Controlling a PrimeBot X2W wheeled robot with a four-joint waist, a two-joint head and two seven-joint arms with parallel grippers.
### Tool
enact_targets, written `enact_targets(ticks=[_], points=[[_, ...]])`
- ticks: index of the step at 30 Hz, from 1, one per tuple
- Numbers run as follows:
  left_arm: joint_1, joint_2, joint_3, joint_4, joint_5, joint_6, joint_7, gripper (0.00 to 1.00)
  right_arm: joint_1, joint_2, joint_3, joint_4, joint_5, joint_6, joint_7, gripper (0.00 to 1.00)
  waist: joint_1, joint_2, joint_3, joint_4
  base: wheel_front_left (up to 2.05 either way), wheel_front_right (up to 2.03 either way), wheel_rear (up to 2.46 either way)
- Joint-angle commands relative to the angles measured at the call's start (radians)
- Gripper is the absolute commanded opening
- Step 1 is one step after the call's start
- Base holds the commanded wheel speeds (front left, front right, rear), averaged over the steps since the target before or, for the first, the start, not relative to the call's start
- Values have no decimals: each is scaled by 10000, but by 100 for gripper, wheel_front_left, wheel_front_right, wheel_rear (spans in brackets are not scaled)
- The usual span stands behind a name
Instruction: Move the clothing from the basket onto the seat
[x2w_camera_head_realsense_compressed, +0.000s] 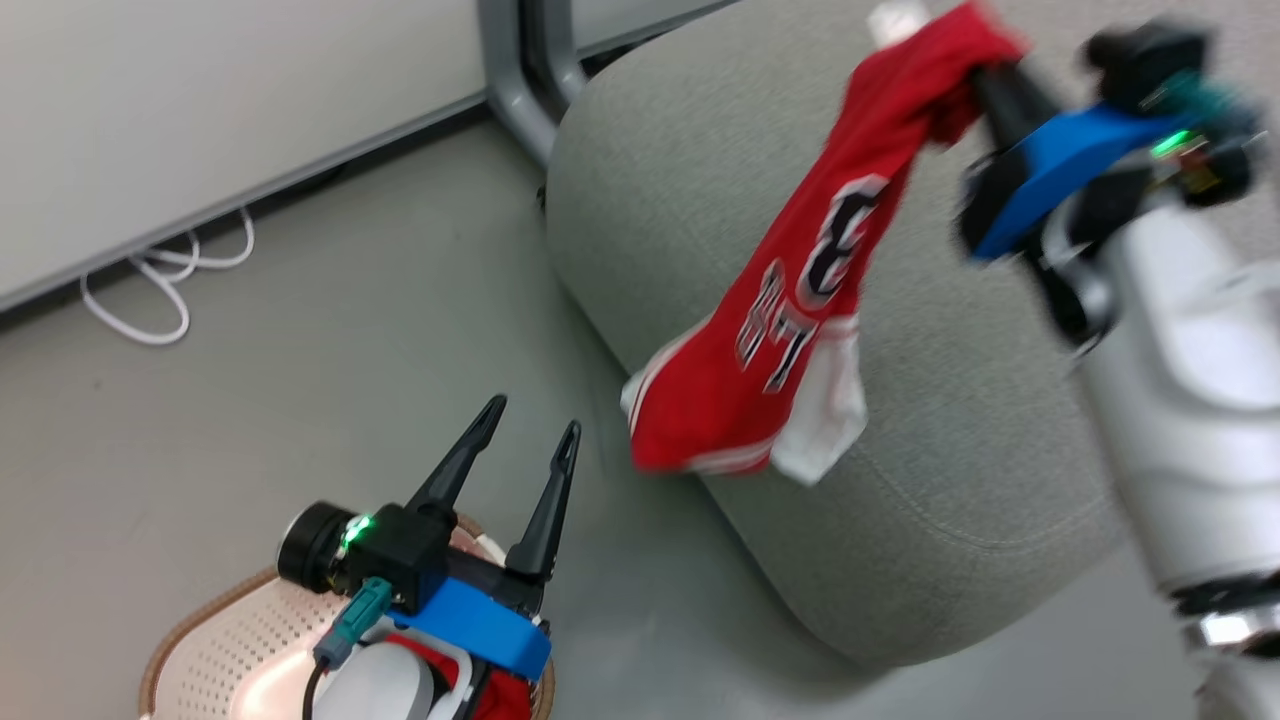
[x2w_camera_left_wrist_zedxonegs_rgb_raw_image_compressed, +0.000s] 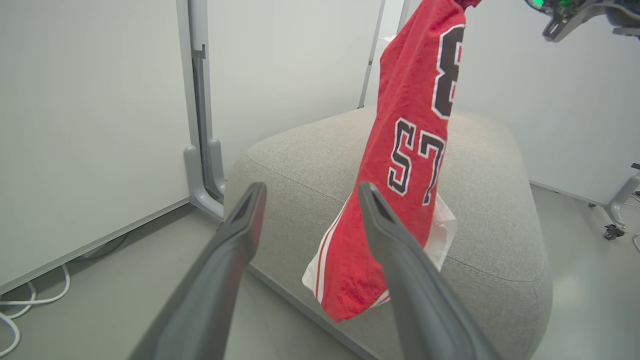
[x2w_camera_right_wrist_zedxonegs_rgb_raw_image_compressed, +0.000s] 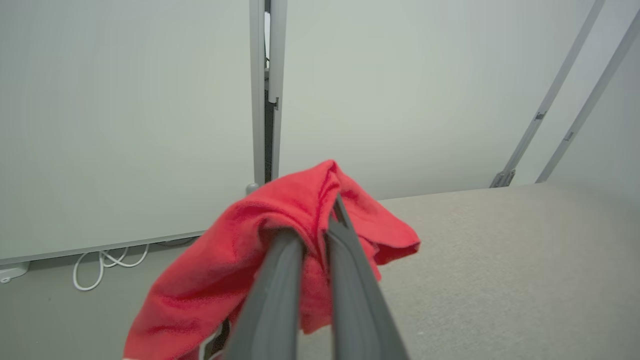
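Note:
A red garment (x2w_camera_head_realsense_compressed: 800, 290) with black-and-white lettering and white trim hangs in the air over the grey seat (x2w_camera_head_realsense_compressed: 960, 420), its lower end near the seat's front edge. My right gripper (x2w_camera_head_realsense_compressed: 975, 75) is shut on the garment's top end, and the right wrist view shows the red cloth (x2w_camera_right_wrist_zedxonegs_rgb_raw_image_compressed: 300, 220) bunched around the closed fingers (x2w_camera_right_wrist_zedxonegs_rgb_raw_image_compressed: 345, 280). My left gripper (x2w_camera_head_realsense_compressed: 530, 425) stands open and holds nothing, above the cream basket (x2w_camera_head_realsense_compressed: 235, 640) at the lower left. More red clothing (x2w_camera_head_realsense_compressed: 500, 695) lies in the basket under the left wrist. From the left wrist the garment (x2w_camera_left_wrist_zedxonegs_rgb_raw_image_compressed: 405, 165) hangs before the seat (x2w_camera_left_wrist_zedxonegs_rgb_raw_image_compressed: 495, 210).
White panel walls (x2w_camera_head_realsense_compressed: 220, 110) with a grey post (x2w_camera_head_realsense_compressed: 515, 85) stand behind the seat. A white cable (x2w_camera_head_realsense_compressed: 160, 285) loops on the grey floor by the wall. A wheeled chair base (x2w_camera_left_wrist_zedxonegs_rgb_raw_image_compressed: 617, 210) stands to the seat's far side.

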Motion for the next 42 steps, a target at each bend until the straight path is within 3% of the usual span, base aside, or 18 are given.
enact_targets(ticks=[1,9,16,25,38,39,41,42], points=[[-253,38,-71,-69,22,-71,-25,100,-236,-221,-207,62,-77,1,53,0,-1,0,637,589,0,0,0],[-1388,320,-396,-532,135,-47,-3,100,-2394,-2349,-3284,-206,-1123,1,145,0,-1,0,2291,1819,0,0,0],[-2223,582,-253,-1139,267,-31,5,100,-2291,-3211,-5598,-457,-1919,1,283,0,-1,0,3766,2550,0,0,0],[-3072,639,-378,-1550,493,-27,14,100,-1219,-2798,-7639,316,-2762,1,-75,0,-1,0,4957,3236,0,0,0],[-2910,647,-372,-1301,427,21,-18,100,-1442,-1511,-9012,401,-4651,1,-174,0,-1,0,4822,3245,0,0,0],[-2912,643,-370,-1283,423,20,-20,100,-1480,-1451,-9042,400,-4790,1,-149,7,-1,0,4801,3224,0,0,0],[-2922,607,-403,-1229,398,8,-23,100,-1534,-1413,-9094,463,-4974,1,-143,57,-1,0,4726,3195,0,0,0],[-2912,580,-431,-1182,385,7,-25,100,-1559,-1389,-9110,514,-5060,1,-157,97,-1,0,4659,3189,0,0,0]])
